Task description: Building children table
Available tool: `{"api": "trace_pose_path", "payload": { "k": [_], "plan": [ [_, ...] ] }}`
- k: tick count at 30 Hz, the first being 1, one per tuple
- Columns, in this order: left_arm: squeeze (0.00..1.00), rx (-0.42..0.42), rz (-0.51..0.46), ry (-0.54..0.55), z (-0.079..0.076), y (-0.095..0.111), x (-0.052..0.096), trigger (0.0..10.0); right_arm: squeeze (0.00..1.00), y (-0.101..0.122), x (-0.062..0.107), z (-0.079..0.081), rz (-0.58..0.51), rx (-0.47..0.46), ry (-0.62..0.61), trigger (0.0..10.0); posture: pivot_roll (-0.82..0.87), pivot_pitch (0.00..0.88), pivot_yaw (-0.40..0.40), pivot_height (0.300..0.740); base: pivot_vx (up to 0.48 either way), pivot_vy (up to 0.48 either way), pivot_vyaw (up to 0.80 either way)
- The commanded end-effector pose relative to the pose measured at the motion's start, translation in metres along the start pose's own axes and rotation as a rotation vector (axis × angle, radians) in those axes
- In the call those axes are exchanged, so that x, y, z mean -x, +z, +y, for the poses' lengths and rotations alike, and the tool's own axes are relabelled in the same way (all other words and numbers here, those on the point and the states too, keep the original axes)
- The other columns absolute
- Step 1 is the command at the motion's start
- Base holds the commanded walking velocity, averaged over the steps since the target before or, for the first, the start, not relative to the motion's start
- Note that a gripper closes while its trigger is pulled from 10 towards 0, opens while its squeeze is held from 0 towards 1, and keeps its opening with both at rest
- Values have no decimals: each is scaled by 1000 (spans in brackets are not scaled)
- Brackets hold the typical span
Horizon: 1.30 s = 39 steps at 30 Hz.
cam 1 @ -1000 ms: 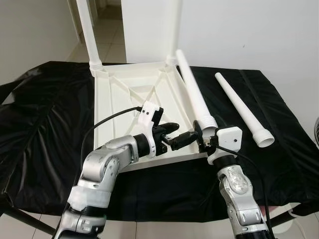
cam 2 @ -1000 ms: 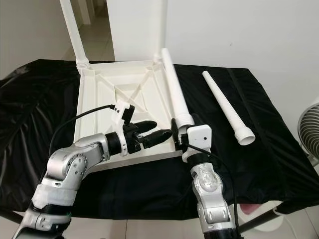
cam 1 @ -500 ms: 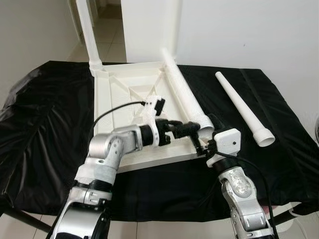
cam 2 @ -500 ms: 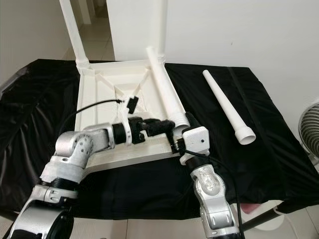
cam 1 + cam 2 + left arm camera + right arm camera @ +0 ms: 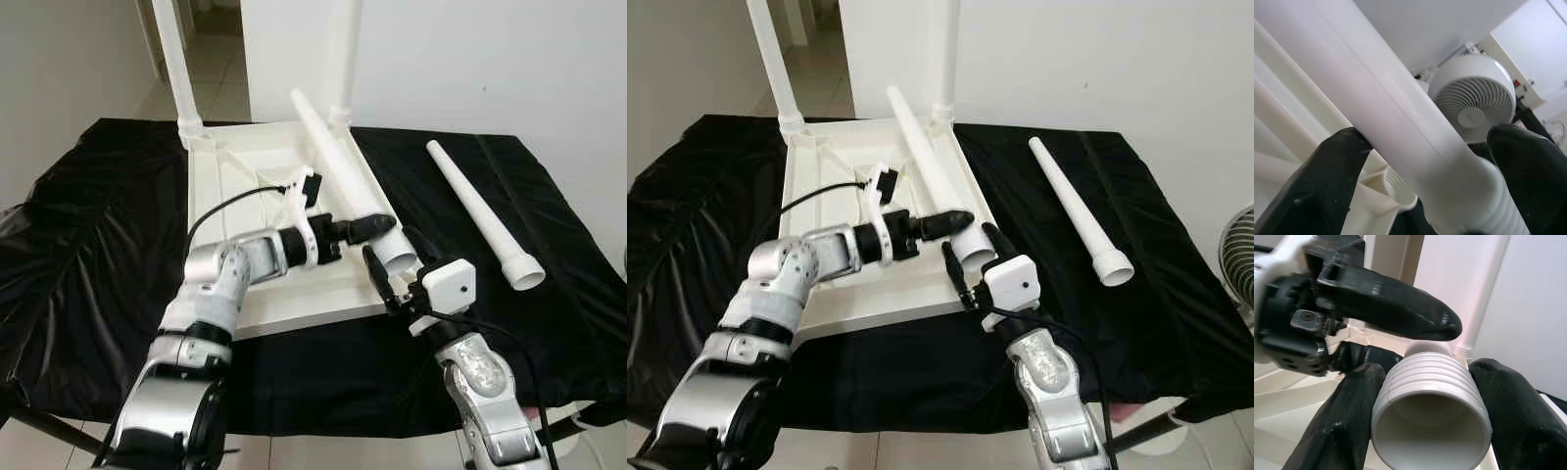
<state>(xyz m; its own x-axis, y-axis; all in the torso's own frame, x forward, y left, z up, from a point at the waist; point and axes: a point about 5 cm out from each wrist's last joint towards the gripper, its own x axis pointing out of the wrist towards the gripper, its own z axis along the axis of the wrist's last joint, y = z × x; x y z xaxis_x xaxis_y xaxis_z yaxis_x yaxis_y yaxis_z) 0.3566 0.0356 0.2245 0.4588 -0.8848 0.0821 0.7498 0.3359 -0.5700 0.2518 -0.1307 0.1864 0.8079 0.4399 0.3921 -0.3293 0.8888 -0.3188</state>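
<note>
A white table top (image 5: 235,171) lies upside down on the black cloth, with two white legs (image 5: 174,59) (image 5: 345,59) standing upright in its far corners. A third white leg (image 5: 338,162) lies slanted over the top's right side, its threaded end (image 5: 1430,396) toward me. My left gripper (image 5: 377,227) is open around this leg just behind the thread, one finger on each side (image 5: 1337,166). My right gripper (image 5: 397,257) is shut on the threaded end itself. A threaded corner socket (image 5: 1398,188) shows just beneath the held leg.
A fourth loose white leg (image 5: 480,211) lies on the black cloth (image 5: 88,245) to the right. A white fan (image 5: 1244,255) stands beyond the table's right edge. The table's front edge runs close below my arms.
The held leg's far tip has swung left over the table top. My left gripper has moved from beside the right gripper onto the leg behind its thread.
</note>
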Motion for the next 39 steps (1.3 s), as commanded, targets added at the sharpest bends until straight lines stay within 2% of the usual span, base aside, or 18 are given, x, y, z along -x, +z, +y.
{"api": "trace_pose_path", "payload": {
  "k": [1, 6, 13, 20, 21, 22, 23, 24, 39],
  "plan": [
    [0, -23, -65, 12, -2, 14, -5, 10000, 0, 1, 3, 11, -6, 0, 81, 10000, -80, 81, 34, 740, 0, 0, 0],
    [0, -4, -129, 59, 1, 31, -10, 10000, 0, 2, 10, 16, -5, 34, 134, 10000, -83, 89, 32, 740, 0, 0, 0],
    [0, 1, -153, 68, 2, 40, -11, 10000, 0, 0, 16, 16, 10, 52, 156, 10000, -84, 95, 31, 740, 0, 0, 0],
    [0, -28, -160, 87, 5, 54, -10, 10000, 0, -8, 29, 13, 69, 60, 149, 10000, -87, 106, 35, 740, 0, 0, 0],
    [0, -29, -145, 88, 6, 54, -8, 9176, 0, -10, 33, 13, 86, 65, 144, 10000, -89, 108, 38, 740, 0, 0, 0],
    [0, -29, -145, 88, 6, 54, -8, 9176, 0, -10, 33, 13, 86, 65, 144, 10000, -89, 108, 38, 740, 0, 0, 0],
    [0, -23, -134, 89, 7, 53, -8, 5529, 0, -10, 33, 13, 88, 66, 143, 10000, -89, 108, 38, 740, 0, 0, 0],
    [0, -22, -127, 76, 6, 53, -7, 0, 0, -11, 33, 12, 93, 67, 138, 10000, -89, 111, 40, 740, 0, 0, 0],
    [0, -4, -74, 19, 2, 54, -4, 0, 0, -17, 32, 9, 132, 58, 70, 10000, -78, 108, 39, 740, 0, 0, 0]
  ]
}}
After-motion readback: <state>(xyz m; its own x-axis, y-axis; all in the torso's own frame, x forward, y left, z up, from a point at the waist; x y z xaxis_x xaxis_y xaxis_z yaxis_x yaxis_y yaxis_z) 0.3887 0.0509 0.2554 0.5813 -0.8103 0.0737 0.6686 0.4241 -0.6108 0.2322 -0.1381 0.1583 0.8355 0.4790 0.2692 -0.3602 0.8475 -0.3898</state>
